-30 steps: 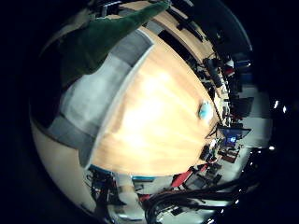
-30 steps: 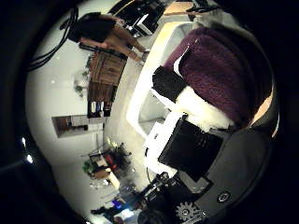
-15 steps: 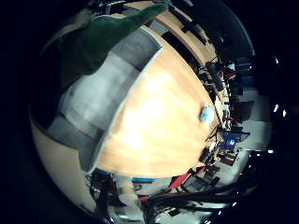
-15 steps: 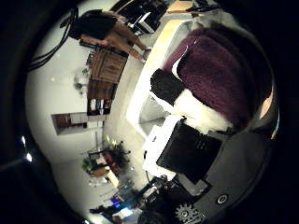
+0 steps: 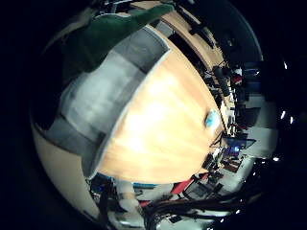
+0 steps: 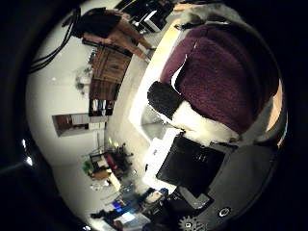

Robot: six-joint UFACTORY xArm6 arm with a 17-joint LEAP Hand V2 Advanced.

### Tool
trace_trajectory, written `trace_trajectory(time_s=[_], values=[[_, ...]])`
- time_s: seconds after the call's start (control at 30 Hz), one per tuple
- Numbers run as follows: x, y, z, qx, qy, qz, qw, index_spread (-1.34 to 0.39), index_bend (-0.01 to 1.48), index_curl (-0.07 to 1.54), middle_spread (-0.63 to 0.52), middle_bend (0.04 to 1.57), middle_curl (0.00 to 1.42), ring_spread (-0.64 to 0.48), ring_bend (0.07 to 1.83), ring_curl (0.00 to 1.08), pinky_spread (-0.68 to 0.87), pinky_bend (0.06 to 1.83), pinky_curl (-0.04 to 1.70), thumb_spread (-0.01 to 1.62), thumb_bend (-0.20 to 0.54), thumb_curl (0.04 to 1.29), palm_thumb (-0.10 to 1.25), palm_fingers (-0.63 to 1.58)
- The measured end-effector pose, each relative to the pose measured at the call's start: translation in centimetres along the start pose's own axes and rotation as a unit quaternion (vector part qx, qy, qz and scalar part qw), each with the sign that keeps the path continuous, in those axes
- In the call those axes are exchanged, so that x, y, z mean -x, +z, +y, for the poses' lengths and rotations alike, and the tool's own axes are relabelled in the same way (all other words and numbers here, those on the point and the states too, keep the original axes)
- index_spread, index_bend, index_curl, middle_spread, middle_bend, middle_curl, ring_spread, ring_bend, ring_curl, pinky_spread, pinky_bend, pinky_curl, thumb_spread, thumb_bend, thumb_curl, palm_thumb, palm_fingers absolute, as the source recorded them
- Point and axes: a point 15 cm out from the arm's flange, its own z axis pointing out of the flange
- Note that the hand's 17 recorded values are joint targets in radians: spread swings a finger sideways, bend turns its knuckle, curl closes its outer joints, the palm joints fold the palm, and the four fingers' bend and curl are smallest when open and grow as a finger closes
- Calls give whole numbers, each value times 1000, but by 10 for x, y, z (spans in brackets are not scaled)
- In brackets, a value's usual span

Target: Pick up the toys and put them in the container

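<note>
Clearly the hand (image 6: 202, 178) sits close over a purple plush toy (image 6: 221, 82), which fills much of the thumb-side view along with its white patch and dark end. Black and white parts of the hand lie right against the plush, but whether the fingers are curled round it or merely beside it I cannot tell. In the other view a grey container (image 5: 100, 100) stands on the wooden counter (image 5: 163, 129), with a green toy (image 5: 105, 33) draped over its far rim, partly in and partly out as far as one can judge. A small blue thing (image 5: 211, 118) lies well apart, near the counter's edge.

My guess is that the purple toy is being carried to or held over the container. The risks: soft plush can slip from a loose grip and fall on the counter outside the wall; and a drop onto the rim could leave it hanging, or knock the green toy off its perch.
</note>
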Motion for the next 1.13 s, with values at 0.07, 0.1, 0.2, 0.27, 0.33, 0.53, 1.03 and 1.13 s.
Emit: trace_trajectory(time_s=[0.07,0.1,0.2,0.27,0.33,0.53,1.03,1.13], values=[[0,1,-1,1,-3,0,1000,-560,423,502,-347,850,443,-324,1151,441,-529,1164,496,1133,-37,214,365,956],[0,1,0,1,-5,0,1000,-567,403,498,-356,833,440,-332,1139,437,-532,1157,490,1128,-36,214,349,940],[0,1,0,1,-9,0,1000,-586,378,500,-367,738,419,-359,1075,421,-534,1156,484,1085,-46,212,275,814],[0,1,0,2,-12,0,1000,-595,386,505,-365,691,410,-371,1025,406,-514,1122,475,1044,-48,215,227,697],[0,1,1,3,-15,0,1000,-594,397,508,-360,656,400,-375,995,396,-485,1083,463,1011,-49,217,193,616],[0,-2,1,4,-26,-2,1000,-591,465,515,-320,599,385,-346,857,339,-201,856,382,917,-42,236,100,345],[-3,-1,1,4,-30,-5,1000,-557,408,447,-273,463,346,-268,681,256,251,739,269,855,-33,275,53,301],[-4,-2,1,3,-32,-5,999,-556,393,437,-272,441,342,-269,667,249,266,722,253,854,-33,280,52,321]])
